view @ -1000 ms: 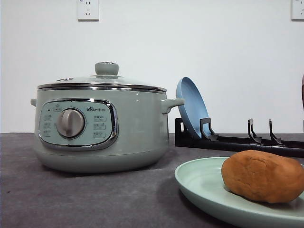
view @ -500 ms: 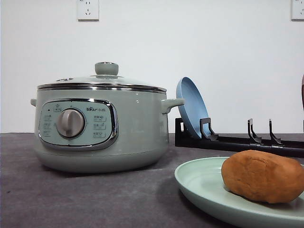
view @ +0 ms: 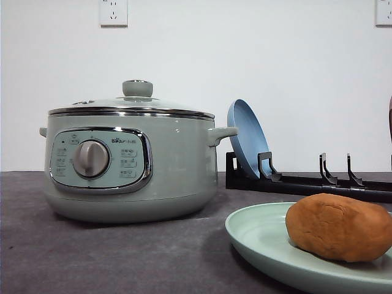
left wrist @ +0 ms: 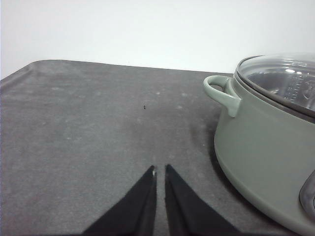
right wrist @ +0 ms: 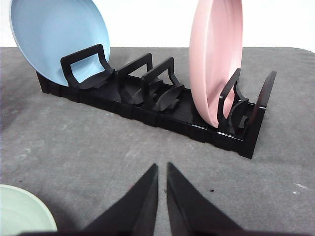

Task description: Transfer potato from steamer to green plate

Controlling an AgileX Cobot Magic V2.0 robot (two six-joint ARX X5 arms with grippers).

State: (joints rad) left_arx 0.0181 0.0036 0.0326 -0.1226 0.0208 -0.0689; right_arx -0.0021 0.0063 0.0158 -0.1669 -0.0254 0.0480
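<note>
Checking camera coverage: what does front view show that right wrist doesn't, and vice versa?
Front alone: the steamer, lid on, and the potato resting on the green plate. Right wrist alone: a pink plate standing in the black rack, and the right hand, fingers nearly together with nothing between. Shared: the blue plate leaning in the rack, the green plate, the grey tabletop.

One steamer (view: 128,162), one potato (view: 337,226) and one rack (right wrist: 162,105) are sitting out. Three plates are showing (one green plate (view: 263,242), one blue plate (right wrist: 59,39), one pink plate (right wrist: 214,59)).
</note>
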